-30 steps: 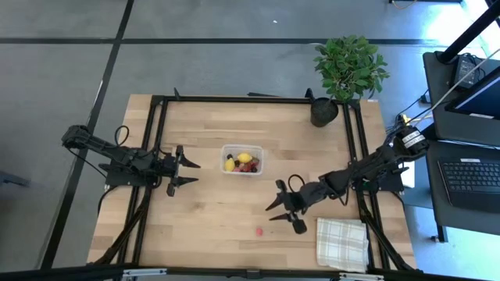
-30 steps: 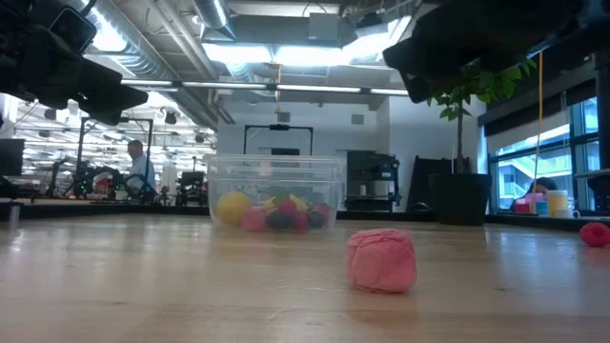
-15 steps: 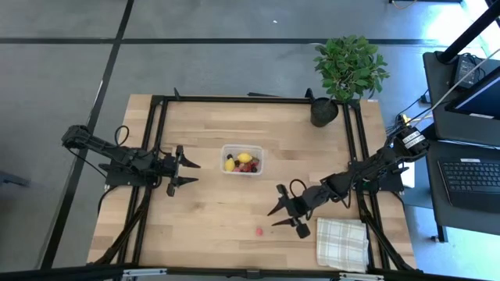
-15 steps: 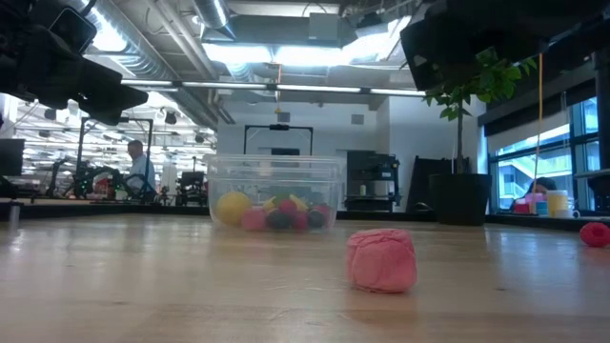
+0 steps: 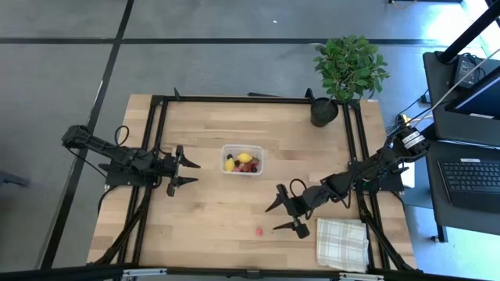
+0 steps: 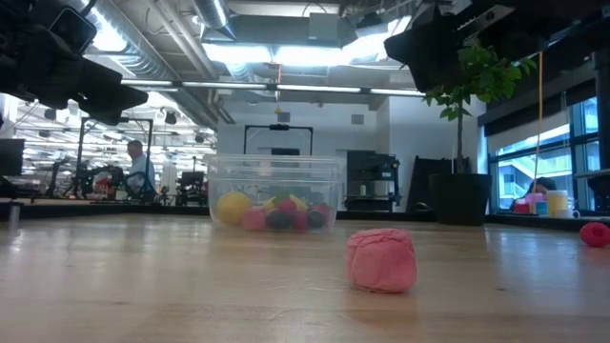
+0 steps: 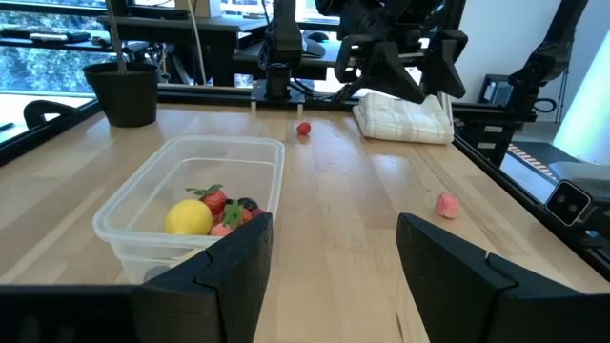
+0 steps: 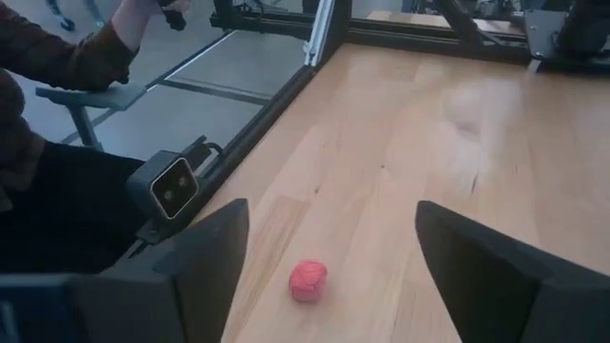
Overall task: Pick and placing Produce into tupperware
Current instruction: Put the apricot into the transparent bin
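Judging by the small clear rectangular plastic tub (image 5: 241, 160) already holding yellow and red fruit, you're nearly done: your empty, wide-open right gripper (image 5: 285, 217) hovers near the loose pink berry (image 5: 259, 231) on the wooden table (image 5: 203, 211), left gripper (image 5: 184, 171) open, idle.

Open wooden tabletop (image 5: 211, 211) with few obstacles.

Lies bare around the small pink lumpy ball (image 5: 259, 231), with the wide-spread right gripper (image 5: 286, 217) just beside it. Blocked near the centre by the clear rectangular plastic tub (image 5: 241, 161), at one corner by the folded checked white cloth (image 5: 342, 242), at another by the black-potted green plant (image 5: 324, 111).
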Robot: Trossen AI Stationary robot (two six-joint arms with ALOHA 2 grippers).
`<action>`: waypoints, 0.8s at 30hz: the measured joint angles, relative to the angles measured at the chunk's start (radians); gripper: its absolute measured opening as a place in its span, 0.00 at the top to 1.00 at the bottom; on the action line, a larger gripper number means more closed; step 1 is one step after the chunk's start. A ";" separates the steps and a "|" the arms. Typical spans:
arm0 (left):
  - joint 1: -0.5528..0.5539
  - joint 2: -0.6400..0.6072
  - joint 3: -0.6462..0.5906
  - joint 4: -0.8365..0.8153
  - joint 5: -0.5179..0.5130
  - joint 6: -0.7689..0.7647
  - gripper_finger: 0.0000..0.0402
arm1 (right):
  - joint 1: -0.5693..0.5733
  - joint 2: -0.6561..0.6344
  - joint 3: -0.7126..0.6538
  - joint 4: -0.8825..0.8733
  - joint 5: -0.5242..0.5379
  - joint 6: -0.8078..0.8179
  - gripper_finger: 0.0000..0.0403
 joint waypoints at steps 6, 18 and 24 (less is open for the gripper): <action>0.000 0.000 0.000 0.000 0.000 0.000 0.46 | 0.000 0.117 0.001 0.120 0.054 -0.007 0.25; 0.000 0.000 0.000 0.000 0.000 0.000 0.46 | 0.000 0.410 0.129 0.266 0.001 -0.058 0.25; 0.000 0.000 0.000 0.000 0.000 0.000 0.46 | 0.000 0.473 0.184 0.269 -0.091 -0.053 0.25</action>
